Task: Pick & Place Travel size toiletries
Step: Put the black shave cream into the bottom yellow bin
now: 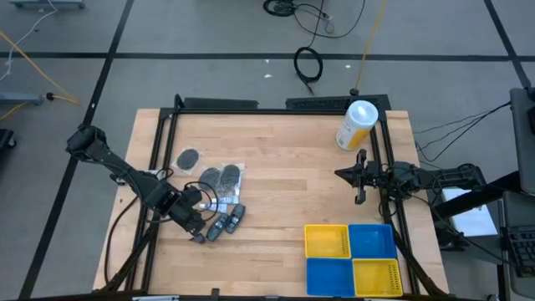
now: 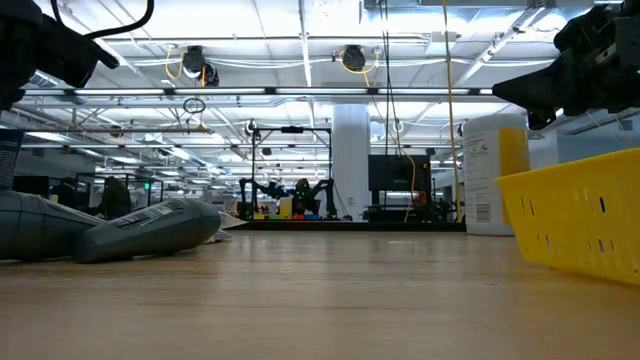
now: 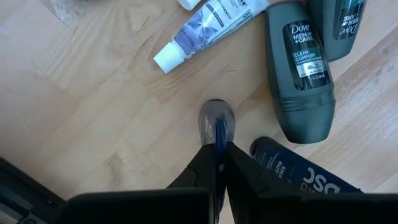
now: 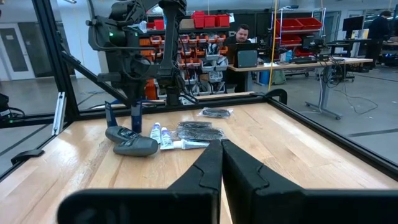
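Two toiletries beside left gripper [image 3: 219, 149], clenched on small grey-blue piece [image 3: 216, 120], right gripper [image 4: 221, 147] closed, empty.

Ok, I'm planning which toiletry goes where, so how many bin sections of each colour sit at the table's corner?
Yellow bin sections: 2
Blue bin sections: 2
Total: 4

Bare tabletop [image 1: 284, 188] between toiletries [image 1: 219, 180], bins [image 1: 349, 259]
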